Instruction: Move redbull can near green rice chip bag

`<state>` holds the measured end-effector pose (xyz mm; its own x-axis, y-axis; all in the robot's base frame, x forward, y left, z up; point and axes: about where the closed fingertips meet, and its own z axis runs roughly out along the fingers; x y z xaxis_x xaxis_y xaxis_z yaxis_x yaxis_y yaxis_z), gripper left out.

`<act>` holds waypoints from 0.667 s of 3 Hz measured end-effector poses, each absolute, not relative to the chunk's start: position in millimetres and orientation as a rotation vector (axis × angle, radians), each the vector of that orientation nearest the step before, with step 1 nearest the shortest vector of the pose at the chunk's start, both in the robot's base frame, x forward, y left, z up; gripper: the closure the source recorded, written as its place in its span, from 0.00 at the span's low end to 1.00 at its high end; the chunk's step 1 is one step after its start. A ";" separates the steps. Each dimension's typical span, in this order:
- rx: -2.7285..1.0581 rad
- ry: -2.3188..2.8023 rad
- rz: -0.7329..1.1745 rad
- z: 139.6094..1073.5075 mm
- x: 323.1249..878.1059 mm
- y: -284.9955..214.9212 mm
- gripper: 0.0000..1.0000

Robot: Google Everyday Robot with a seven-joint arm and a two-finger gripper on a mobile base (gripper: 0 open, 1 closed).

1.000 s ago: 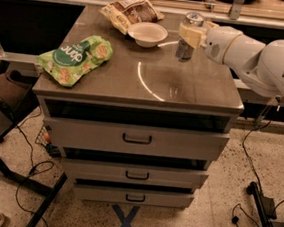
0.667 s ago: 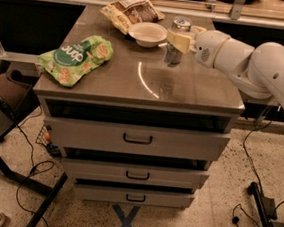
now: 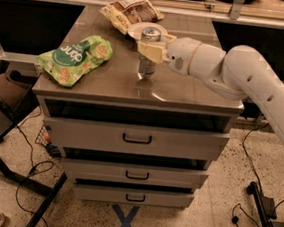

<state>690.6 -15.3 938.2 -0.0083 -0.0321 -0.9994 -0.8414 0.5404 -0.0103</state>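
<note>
Silver redbull can (image 3: 146,68) upright in tight grip of pincer (image 3: 149,49), apart from green rice chip bag (image 3: 74,59)

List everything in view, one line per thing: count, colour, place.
redbull can: one, silver-grey, upright mid cabinet top, in the gripper
green rice chip bag: one, bright green, left side of the top
snack bag: one, tan and brown, back of the top
bowl: one, white, behind the can
cabinet: one, grey, three drawers
tape cross: one, blue, floor in front
arm: one, white, reaching from the right
gripper: one, cream, shut around the can's upper part
</note>
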 end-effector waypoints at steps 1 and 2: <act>-0.848 1.426 0.807 929.2 676.6 16.5 1.00; -0.898 1.396 0.855 924.1 667.5 42.7 0.97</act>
